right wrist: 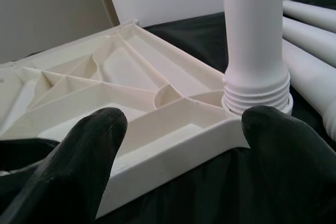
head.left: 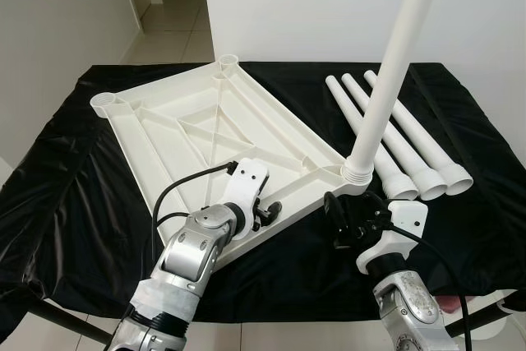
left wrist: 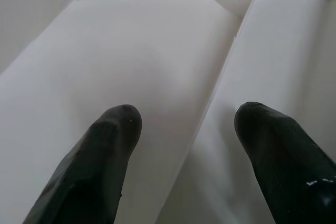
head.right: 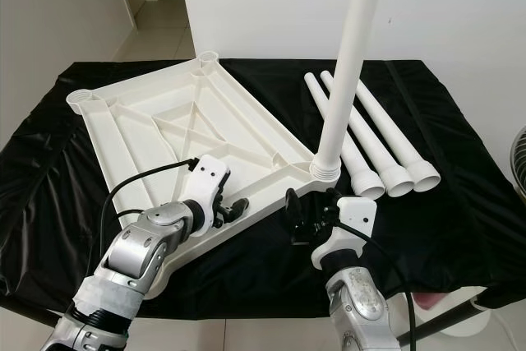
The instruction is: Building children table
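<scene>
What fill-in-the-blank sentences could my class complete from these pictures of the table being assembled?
1. The number of white legs lying loose on the black cloth is ____.
2. The one fitted leg stands ____ in a corner socket of the tabletop.
3. The tabletop lies with its ribbed underside facing ____.
4. The fingers of the right end effector are ____, near the fitted corner, while the left end effector rests on the tabletop.

Missing words: three; upright; up; open

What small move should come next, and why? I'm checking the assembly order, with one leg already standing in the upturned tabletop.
Probably the left gripper, still open, should close on the tabletop's rib and turn the tabletop. The tabletop has other corner sockets empty, and the left gripper already straddles a rib by its near edge.
</scene>
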